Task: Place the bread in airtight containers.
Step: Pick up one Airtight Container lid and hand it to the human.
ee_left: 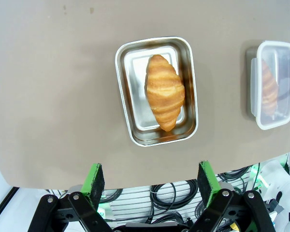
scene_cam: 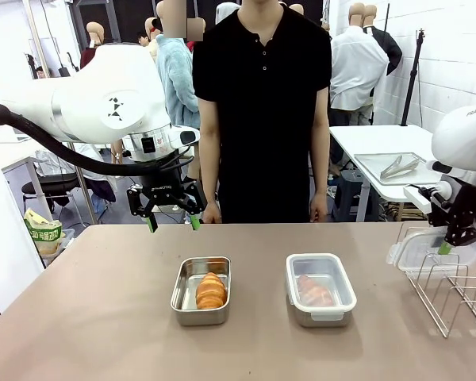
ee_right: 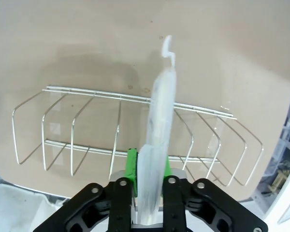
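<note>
An uncovered steel tin [scene_cam: 201, 290] [ee_left: 135, 92] holds a golden croissant [scene_cam: 211, 290] [ee_left: 165, 92] at the table's middle. To its right a second tin [scene_cam: 320, 290] [ee_left: 271, 84] carries a clear white-rimmed lid with a croissant [scene_cam: 314, 291] [ee_left: 267, 87] showing through it. My left gripper [scene_cam: 173, 221] [ee_left: 150, 181] hangs open and bare above the table's far edge, behind the uncovered tin. My right gripper [scene_cam: 446, 247] [ee_right: 148, 169] is shut on a clear plastic lid [scene_cam: 430, 247] [ee_right: 157, 140], holding it on edge above the wire rack [scene_cam: 451, 291] [ee_right: 121, 140].
A person in a black shirt [scene_cam: 262, 111] stands at the far side, hands [scene_cam: 212, 213] at the table edge. Behind on the right, a white side table bears a steel tray with tongs [scene_cam: 395, 167]. A snack bag [scene_cam: 44, 232] sits far left.
</note>
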Controlling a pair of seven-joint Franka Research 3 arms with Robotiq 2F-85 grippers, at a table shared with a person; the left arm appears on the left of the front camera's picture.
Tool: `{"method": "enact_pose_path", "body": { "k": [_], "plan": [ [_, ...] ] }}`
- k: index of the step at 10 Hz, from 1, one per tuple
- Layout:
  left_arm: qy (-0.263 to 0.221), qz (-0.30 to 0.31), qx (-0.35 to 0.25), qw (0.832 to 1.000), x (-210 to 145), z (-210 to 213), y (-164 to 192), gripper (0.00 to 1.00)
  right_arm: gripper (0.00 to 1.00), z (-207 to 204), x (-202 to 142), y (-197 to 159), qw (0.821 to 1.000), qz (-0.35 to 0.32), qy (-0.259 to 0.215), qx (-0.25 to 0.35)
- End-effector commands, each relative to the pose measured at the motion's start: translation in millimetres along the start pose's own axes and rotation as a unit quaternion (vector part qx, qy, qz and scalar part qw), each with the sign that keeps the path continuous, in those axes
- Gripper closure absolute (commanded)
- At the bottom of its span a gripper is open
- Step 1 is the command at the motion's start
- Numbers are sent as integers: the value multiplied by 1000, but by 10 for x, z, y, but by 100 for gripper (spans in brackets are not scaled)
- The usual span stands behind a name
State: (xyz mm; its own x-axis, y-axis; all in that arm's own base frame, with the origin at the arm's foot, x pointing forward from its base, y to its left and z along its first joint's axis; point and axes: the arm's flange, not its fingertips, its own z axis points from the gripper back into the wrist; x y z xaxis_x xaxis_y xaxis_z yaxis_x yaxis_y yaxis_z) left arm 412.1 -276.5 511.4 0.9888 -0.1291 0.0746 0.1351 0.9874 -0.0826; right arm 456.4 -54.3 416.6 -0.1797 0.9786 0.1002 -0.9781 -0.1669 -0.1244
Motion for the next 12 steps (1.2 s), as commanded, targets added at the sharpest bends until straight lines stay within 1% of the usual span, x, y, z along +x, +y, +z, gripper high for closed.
{"method": "enact_pose_path", "body": {
  "k": [1, 4, 6, 7, 8, 9, 11, 12],
  "plan": [
    [-1, 0, 2, 1000, -14, 9, 11, 0, 100, -57, -25, -37, 1000, -1, -9, 10],
    [-1, 0, 2, 1000, -14, 9, 11, 0, 100, -23, -32, -33, 1000, -1, -16, 11],
    [-1, 0, 2, 1000, -14, 9, 11, 0, 100, 129, 1, 8, 1000, -14, -26, 10],
    [-1, 0, 2, 1000, -14, 9, 11, 0, 100, 299, 45, 58, 1000, -15, -25, -2],
    [-1, 0, 2, 1000, -14, 9, 11, 0, 100, 518, 99, 127, 999, -8, -27, -27],
    [-1, 0, 2, 1000, -14, 9, 11, 0, 100, 689, 127, 185, 999, -13, -22, -35],
    [-1, 0, 2, 1000, -14, 9, 11, 0, 100, 975, 158, 262, 998, -27, -32, -37],
    [-1, 0, 2, 1000, -14, 9, 11, 0, 100, 1108, 172, 271, 998, -19, -38, -46]
  ]
}}
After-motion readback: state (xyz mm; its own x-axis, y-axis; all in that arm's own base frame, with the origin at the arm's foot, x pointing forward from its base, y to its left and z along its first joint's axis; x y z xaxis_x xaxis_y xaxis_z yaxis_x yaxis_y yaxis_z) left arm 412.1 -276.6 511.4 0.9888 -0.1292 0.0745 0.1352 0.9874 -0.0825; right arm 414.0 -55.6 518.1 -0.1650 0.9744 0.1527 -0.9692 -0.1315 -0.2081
